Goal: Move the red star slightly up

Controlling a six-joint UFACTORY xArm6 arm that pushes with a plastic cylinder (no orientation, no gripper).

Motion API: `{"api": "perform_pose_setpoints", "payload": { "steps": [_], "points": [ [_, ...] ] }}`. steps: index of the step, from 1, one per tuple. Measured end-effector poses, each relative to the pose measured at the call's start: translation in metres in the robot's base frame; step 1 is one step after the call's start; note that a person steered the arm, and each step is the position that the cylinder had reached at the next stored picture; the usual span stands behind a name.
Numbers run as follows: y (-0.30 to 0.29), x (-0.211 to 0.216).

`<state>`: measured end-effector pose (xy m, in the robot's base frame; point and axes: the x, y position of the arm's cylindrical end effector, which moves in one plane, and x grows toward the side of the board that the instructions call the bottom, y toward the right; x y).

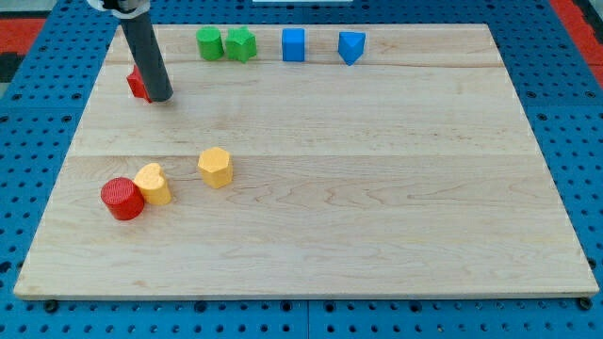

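The red star (138, 84) lies near the board's upper left, mostly hidden behind my dark rod, so only its left part shows. My tip (161, 97) rests on the board right against the star's right side, slightly below it.
A green cylinder (209, 42) and a green star (241, 43) sit side by side at the top. A blue cube (294, 43) and a blue wedge-like block (351, 46) stand to their right. A red cylinder (122, 199), a yellow block (153, 183) touching it, and a yellow hexagon (216, 167) sit lower left.
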<state>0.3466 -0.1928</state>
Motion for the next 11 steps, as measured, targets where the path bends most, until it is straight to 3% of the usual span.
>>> {"api": "perform_pose_setpoints", "payload": {
  "steps": [3,6,8,11],
  "points": [
    [-0.031,0.013],
    [-0.031,-0.029],
    [-0.024,-0.011],
    [-0.019,-0.052]
  ]
}}
